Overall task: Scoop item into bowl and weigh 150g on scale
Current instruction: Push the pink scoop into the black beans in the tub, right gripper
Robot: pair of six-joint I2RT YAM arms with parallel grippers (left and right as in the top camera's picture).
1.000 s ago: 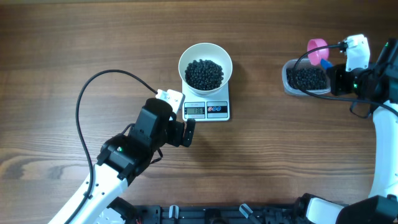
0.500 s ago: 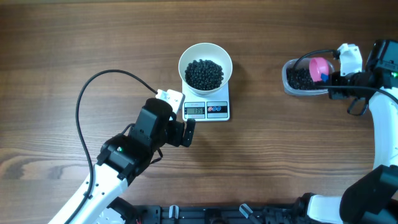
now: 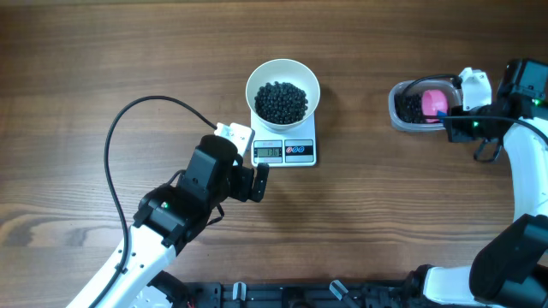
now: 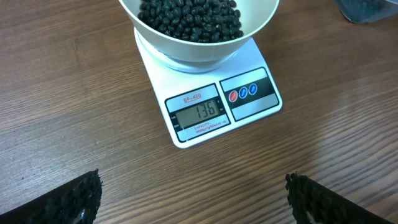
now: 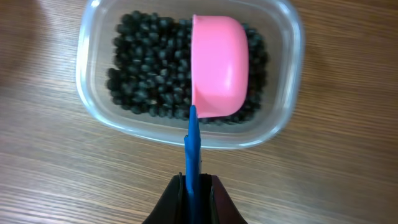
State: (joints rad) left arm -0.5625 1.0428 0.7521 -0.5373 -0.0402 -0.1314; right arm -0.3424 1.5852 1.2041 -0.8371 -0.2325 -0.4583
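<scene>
The white bowl (image 3: 254, 79) holds a heap of black beans (image 3: 282, 101) and stands on the white scale (image 3: 285, 159). In the left wrist view, the scale (image 4: 249, 115) shows 136 under the bowl (image 4: 186, 57) of beans (image 4: 189, 17). My left gripper (image 3: 257, 181) hovers open just in front of the scale, its fingers (image 4: 68, 202) wide apart with nothing between them. My right gripper (image 5: 193, 186) is shut on the blue handle of a pink scoop (image 5: 219, 71). The scoop hangs over the beans (image 5: 146, 74) in a clear tub (image 5: 87, 99), its rounded outer side up.
The clear tub (image 3: 396, 109) sits at the far right of the wooden table, with my right gripper (image 3: 454, 118) at its right side. A black cable (image 3: 120, 145) loops over the table left of my left arm.
My right gripper has swung the pink scoop from the tub's far rim to over the beans inside it. The left arm, bowl and scale have not moved.
</scene>
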